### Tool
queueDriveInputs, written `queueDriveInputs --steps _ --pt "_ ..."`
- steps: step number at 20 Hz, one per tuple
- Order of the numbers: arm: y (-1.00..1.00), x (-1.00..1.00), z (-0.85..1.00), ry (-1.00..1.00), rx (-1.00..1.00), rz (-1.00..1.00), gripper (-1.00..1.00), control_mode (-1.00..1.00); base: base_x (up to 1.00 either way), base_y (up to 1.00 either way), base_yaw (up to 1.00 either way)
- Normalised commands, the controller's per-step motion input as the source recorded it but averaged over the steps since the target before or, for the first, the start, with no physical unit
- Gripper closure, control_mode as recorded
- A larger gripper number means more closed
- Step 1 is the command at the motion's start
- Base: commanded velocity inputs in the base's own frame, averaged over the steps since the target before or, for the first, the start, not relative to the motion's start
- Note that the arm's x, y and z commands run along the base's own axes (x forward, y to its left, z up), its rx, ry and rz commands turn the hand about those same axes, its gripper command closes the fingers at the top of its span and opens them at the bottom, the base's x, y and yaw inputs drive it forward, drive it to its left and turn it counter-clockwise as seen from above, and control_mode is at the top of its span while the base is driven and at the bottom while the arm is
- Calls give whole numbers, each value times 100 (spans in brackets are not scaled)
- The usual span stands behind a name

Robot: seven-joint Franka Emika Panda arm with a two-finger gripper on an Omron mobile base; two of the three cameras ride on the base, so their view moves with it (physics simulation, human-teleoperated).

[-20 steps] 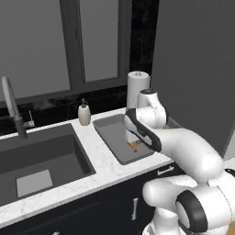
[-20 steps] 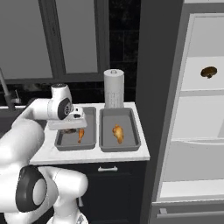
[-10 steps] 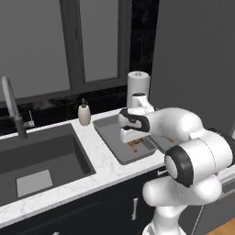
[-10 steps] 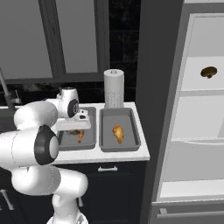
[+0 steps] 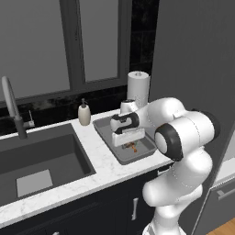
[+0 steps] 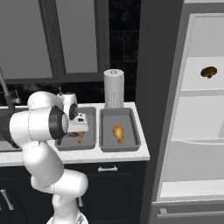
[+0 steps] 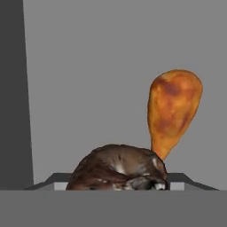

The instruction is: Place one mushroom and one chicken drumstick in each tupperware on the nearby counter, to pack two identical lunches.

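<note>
Whether the jaws are closed or parted cannot be told: in the hand view a brown mushroom (image 7: 119,168) sits right at the bottom edge where the finger tips would rise, and it hides them. It may be held, but the contact itself is not visible. Just past the mushroom, an orange-brown chicken drumstick (image 7: 174,108) lies on the flat grey floor of a tupperware (image 7: 111,66), its thick end farther from the camera and its narrow end pointing back toward the mushroom.

From the left base view, the gripper (image 5: 131,142) hangs low inside the left tupperware (image 5: 106,134), a shallow grey tray, with the drumstick (image 5: 133,147) showing just below the hand. The right base view shows the same tray (image 6: 89,114) with the drumstick (image 6: 81,137) partly covered by the gripper (image 6: 78,129).

Beside it, touching or nearly so, stands the second tupperware (image 6: 131,135), which holds one drumstick (image 6: 117,133) of its own. Both trays rest on the counter (image 5: 98,167), a white marble-look top. A paper towel roll (image 6: 113,89) stands upright behind the trays, and a soap dispenser (image 5: 84,113) sits near the dark sink (image 5: 39,160) with its faucet (image 5: 13,106). To the right, another mushroom (image 6: 208,71) lies on an upper shelf of the open fridge (image 6: 197,131), well apart from the counter.
</note>
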Motion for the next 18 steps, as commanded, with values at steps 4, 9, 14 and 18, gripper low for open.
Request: queueDriveInputs --steps 4,9,14,18 --pt "6 37 -40 0 0 0 100 -100 0 0 0" --pt "3 15 -34 0 0 0 -100 -100 0 0 0" --pt "0 -3 -17 -2 0 0 -100 -100 0 0 0" --pt "0 -9 -2 -4 0 0 -100 -100 0 0 0"
